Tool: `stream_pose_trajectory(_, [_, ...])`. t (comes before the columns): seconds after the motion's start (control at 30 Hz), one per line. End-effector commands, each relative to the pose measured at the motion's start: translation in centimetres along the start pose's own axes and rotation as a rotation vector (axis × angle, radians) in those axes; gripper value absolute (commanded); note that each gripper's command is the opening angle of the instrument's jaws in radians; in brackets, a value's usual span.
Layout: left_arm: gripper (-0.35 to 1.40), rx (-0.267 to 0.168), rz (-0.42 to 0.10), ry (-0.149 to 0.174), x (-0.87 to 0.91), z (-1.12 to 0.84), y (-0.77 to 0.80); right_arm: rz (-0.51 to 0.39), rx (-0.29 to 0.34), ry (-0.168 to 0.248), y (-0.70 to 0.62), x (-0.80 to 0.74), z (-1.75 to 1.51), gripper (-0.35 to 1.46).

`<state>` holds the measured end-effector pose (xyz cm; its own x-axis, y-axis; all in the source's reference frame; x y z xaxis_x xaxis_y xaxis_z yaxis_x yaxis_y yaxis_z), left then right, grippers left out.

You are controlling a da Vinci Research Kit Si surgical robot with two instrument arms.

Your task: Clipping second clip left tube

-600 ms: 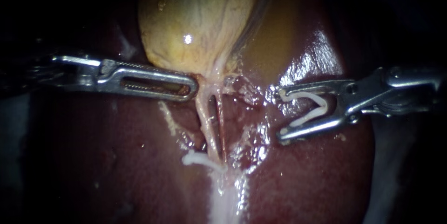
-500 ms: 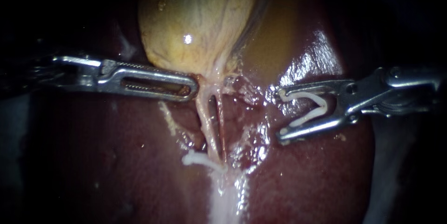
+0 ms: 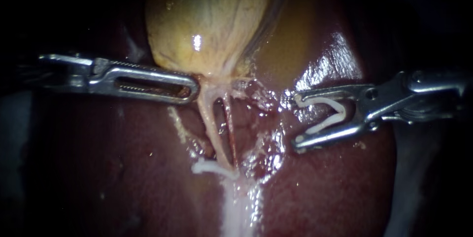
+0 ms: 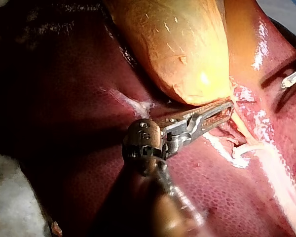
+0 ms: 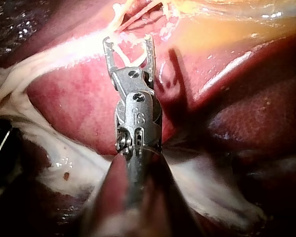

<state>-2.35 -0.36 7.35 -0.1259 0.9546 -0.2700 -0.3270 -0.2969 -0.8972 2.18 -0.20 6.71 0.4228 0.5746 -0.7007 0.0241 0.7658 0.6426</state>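
Observation:
The yellow gallbladder (image 3: pixel 212 20) lies on the dark red liver (image 3: pixel 123 168). From its neck two thin tubes run down: the left tube (image 3: pixel 211 123) and the right tube (image 3: pixel 229 128). A white clip (image 3: pixel 206 167) sits across the left tube's lower end. My left instrument (image 3: pixel 193 90) comes in level, its slotted jaws shut on tissue at the gallbladder's neck (image 4: pixel 230 104), and the tubes slant towards it. My right instrument (image 3: pixel 296 122) stands to the right of the tubes, apart from them. Its jaws stand wide and carry a white clip (image 3: pixel 325 101), which also shows in the right wrist view (image 5: pixel 126 55).
Pale white tissue (image 3: pixel 239 207) runs down from where the tubes meet. Wet, shiny liver surface (image 3: pixel 335 59) lies behind the right instrument. In the right wrist view the tubes (image 5: pixel 138 12) lie just ahead of the jaws (image 5: pixel 129 44).
My left instrument has drawn back to the left and slightly up, pulling the gallbladder's neck and the tubes' upper ends with it. The right instrument has stayed put.

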Motion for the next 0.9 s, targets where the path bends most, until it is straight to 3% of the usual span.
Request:
stream_pose_trajectory(0.03, [-0.35,-0.001,-0.001,0.002,0.00,-0.01,0.01,0.000,0.000,0.000,0.00,0.00,0.00,0.50])
stream_pose_trajectory(0.3, [-0.35,-0.002,-0.001,0.002,-0.01,-0.04,0.03,0.000,-0.006,0.003,-0.02,0.01,0.11,0.50])
stream_pose_trajectory(0.9, [-0.35,-0.001,-0.002,0.003,-0.01,-0.01,0.07,-0.026,0.009,-0.002,-0.04,-0.23,1.20,0.50])
